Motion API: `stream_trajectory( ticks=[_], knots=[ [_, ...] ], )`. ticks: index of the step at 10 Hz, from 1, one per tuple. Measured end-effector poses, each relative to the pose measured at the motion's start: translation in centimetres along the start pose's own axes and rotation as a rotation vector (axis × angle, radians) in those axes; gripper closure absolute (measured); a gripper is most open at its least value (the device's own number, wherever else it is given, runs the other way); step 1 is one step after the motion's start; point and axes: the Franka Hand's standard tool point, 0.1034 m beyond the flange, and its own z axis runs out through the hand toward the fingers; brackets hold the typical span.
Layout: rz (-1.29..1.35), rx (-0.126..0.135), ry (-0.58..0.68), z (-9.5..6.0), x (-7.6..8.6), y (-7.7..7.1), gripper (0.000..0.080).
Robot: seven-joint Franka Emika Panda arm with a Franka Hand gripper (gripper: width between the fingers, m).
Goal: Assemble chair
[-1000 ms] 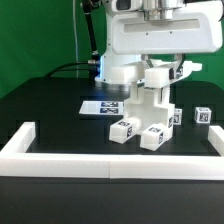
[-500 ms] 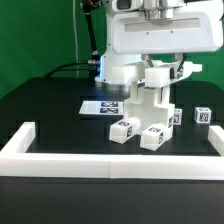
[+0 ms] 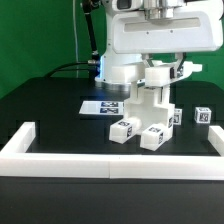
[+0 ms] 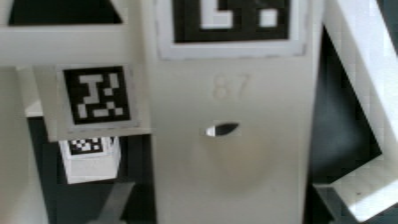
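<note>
**Desk:** Where does the chair sit against the gripper?

**Operator:** I see the gripper (image 3: 152,68) pinched narrow on the top of the upright chair assembly (image 3: 150,102). The assembly stands mid-table directly beneath it, just to the exterior view's right of the marker board (image 3: 98,105). Its two attached legs stick out nearer, toward the white rail (image 3: 110,161). Two smaller blocks (image 3: 203,116) sit farther to the exterior view's right.

**Desk:** What can't you make out?

**Operator:** The arm housing (image 3: 165,35) crowds the fingertips, so I cannot see the exact contact. The wrist view is filled by a white panel (image 4: 231,175) with a small hole (image 4: 222,129), and its top tag is cut off. Beside the panel, a tagged post (image 4: 93,95) looks blurred.
</note>
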Motion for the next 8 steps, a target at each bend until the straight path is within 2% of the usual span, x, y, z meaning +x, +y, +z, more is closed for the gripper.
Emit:
stream_trajectory(
  ticks=[8],
  knots=[
    [0.0,0.004,0.001,-0.31,-0.17,0.21,0.0509]
  ],
)
